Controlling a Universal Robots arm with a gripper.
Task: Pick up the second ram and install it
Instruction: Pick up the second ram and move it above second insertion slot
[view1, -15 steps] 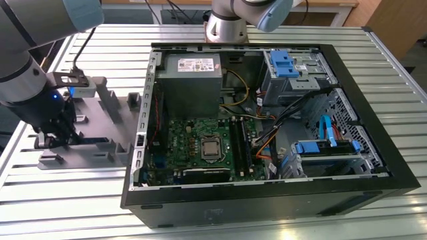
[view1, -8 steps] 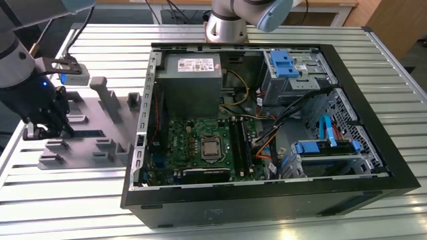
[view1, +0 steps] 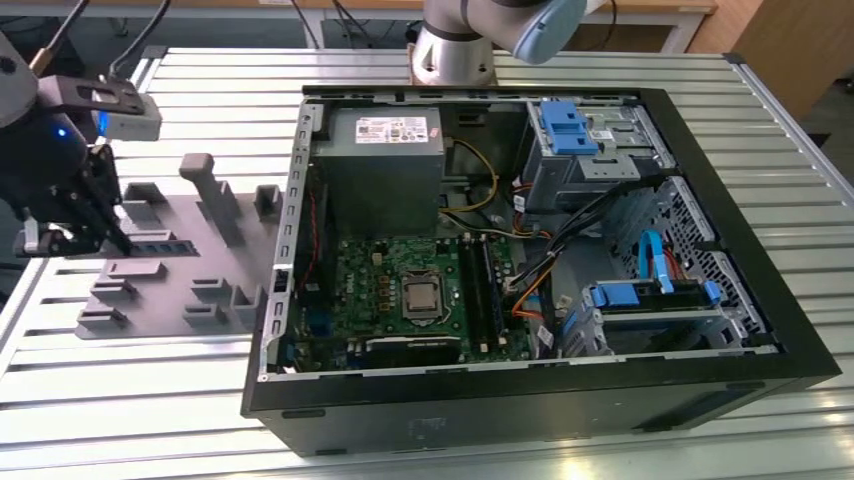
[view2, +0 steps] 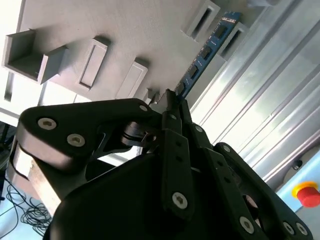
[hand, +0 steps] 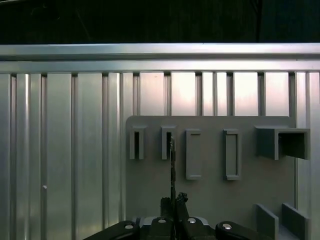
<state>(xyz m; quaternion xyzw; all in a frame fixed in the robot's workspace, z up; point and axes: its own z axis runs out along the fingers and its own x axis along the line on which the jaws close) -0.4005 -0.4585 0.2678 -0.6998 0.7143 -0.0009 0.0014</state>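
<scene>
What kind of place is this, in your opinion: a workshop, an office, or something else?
Probably a robotics lab for computer assembly: an open computer case lies on a slatted metal table, beside a grey fixture tray, and the hand grips the second ram.

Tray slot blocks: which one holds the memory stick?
None of them; the second ram, gripped by the pincer, is held above the tray.

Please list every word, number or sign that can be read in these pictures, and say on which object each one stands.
Nothing can be read with certainty.
Power supply label: print too small to read.
Motherboard: markings too small to read.
Second ram: pale marks, too blurred to read.
</scene>
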